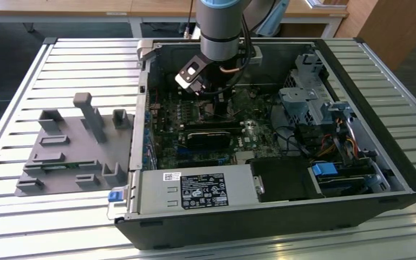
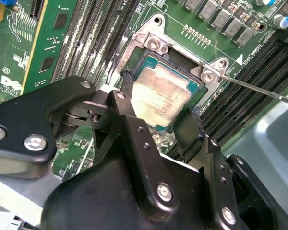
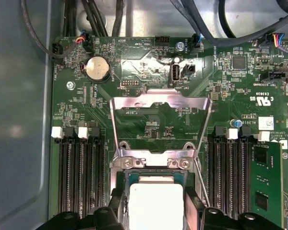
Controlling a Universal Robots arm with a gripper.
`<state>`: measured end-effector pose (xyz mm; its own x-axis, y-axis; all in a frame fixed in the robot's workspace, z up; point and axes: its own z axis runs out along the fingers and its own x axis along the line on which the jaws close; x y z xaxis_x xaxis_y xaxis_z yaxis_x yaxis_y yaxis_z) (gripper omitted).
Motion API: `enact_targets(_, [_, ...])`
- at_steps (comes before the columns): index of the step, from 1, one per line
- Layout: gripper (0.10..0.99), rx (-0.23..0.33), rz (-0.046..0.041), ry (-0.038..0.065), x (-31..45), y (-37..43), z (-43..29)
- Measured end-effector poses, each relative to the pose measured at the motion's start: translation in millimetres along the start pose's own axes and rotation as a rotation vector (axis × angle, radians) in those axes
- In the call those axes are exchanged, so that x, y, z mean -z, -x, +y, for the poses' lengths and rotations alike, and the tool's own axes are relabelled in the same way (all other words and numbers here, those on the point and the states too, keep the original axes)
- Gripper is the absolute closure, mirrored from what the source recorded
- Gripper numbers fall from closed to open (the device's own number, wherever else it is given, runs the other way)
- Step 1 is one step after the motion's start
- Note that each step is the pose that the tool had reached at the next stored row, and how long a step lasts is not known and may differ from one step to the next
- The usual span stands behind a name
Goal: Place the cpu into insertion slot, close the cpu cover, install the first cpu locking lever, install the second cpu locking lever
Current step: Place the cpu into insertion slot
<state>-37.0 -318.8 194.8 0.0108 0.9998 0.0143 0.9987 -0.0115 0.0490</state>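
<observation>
The cpu (image 2: 161, 98), a pale silvery square chip, lies in the insertion slot (image 2: 175, 57) on the green motherboard. My gripper (image 2: 158, 100) straddles it, one black finger (image 2: 187, 127) beside each of two opposite edges, not yet shut on the chip. In the first wrist view the cpu (image 3: 156, 201) sits low between the fingertips of the gripper (image 3: 156, 206), inside the slot's metal rim (image 3: 153, 163). The cpu cover (image 3: 134, 103), a silvery frame with a square window, is flipped back open beyond the slot. A thin locking lever (image 2: 259, 88) stands free beside the socket. In the exterior view the gripper (image 1: 219, 108) reaches down into the case.
Long black memory slots (image 3: 79, 177) flank the socket on both sides, and a green card (image 3: 266, 182) stands beyond one bank. Cables (image 3: 101, 17) run along the board's far edge. The open computer case (image 1: 381, 195) sits on a slatted table, with a grey fixture (image 1: 71, 146) at the exterior view's left.
</observation>
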Motion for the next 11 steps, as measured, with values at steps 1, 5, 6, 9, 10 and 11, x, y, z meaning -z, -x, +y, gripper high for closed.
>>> enact_targets(1, [0.475, 0.0, 0.0001, 0.0, 1.3, 0.0, 0.1])
enact_targets(5, [0.486, 0.0, 0.0033, -0.018, 10.5, -0.2, 2.0])
enact_targets(6, [0.612, -0.001, 0.0039, -0.022, 10.6, -0.2, 2.5])
enact_targets(9, [0.675, -0.001, 0.006, -0.029, 10.8, -0.1, 3.2])
enact_targets(10, [0.729, -0.001, 0.0063, -0.03, 11.0, -0.1, 3.2])
enact_targets(11, [0.788, -0.001, 0.0063, -0.031, 11.3, 0.0, 3.2])
